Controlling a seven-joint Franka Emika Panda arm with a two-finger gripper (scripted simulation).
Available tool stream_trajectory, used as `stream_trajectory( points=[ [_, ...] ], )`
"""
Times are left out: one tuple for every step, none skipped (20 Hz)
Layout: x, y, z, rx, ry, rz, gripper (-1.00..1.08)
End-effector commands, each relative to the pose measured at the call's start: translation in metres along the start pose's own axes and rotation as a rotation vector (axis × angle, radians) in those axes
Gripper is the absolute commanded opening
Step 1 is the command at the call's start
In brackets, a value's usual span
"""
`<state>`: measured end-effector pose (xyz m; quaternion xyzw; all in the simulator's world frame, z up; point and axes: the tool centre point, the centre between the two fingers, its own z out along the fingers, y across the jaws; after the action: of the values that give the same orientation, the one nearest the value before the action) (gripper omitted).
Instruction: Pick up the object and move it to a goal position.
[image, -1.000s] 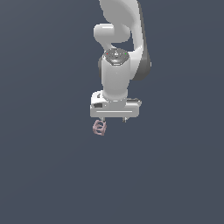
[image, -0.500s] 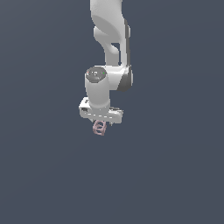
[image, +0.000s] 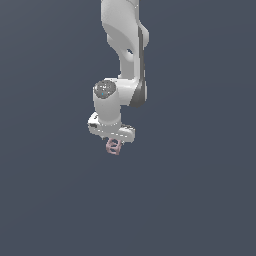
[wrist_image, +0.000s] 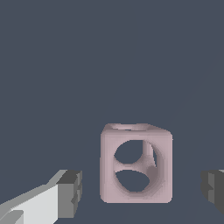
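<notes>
The white arm (image: 122, 60) hangs over the pink object (image: 114, 146) (fingers hidden), against plain grey.

So all you've really got besides the main stuff is the backdrop (image: 200, 200), a flat dark slate blue-grey that fills both of your 2 views edge to edge. In the exterior view it looks pretty much 1 even shade top to bottom. Same color in the wrist view. You can't tell whether it's floor, wall or just sim background.

Object (wrist_image: 136, 164) matt, smooth, dusty pink; end effector (wrist_image: 140, 192) smooth white, dark grey pads (wrist_image: 71, 192)
</notes>
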<state>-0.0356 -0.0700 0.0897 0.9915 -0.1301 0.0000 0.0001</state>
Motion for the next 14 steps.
stream_trajectory(
  points=[
    [0.0, 0.0, 0.004, 0.0, 0.0, 0.0, 1.0],
    [0.0, 0.0, 0.007, 0.0, 0.0, 0.0, 1.0],
    [-0.001, 0.0, 0.011, 0.0, 0.0, 0.001, 1.0],
    [-0.001, 0.0, 0.015, 0.0, 0.0, 0.002, 1.0],
    [-0.001, 0.001, 0.02, 0.0, 0.0, 0.002, 1.0],
    [-0.001, 0.001, 0.026, 0.0, 0.0, 0.003, 1.0],
    [-0.002, 0.001, 0.031, 0.0, 0.0, 0.004, 1.0],
    [-0.002, 0.001, 0.036, 0.0, 0.0, 0.004, 1.0],
    [-0.002, 0.001, 0.04, 0.0, 0.0, 0.004, 1.0],
    [-0.002, 0.001, 0.043, 0.0, 0.0, 0.005, 1.0],
    [-0.002, 0.001, 0.046, 0.0, 0.0, 0.005, 1.0],
    [-0.001, 0.001, 0.048, 0.0, 0.0, 0.006, 1.0],
    [-0.001, 0.001, 0.049, 0.0, 0.0, 0.006, 1.0],
    [-0.001, 0.001, 0.05, 0.0, 0.0, 0.006, 1.0]
  ],
)
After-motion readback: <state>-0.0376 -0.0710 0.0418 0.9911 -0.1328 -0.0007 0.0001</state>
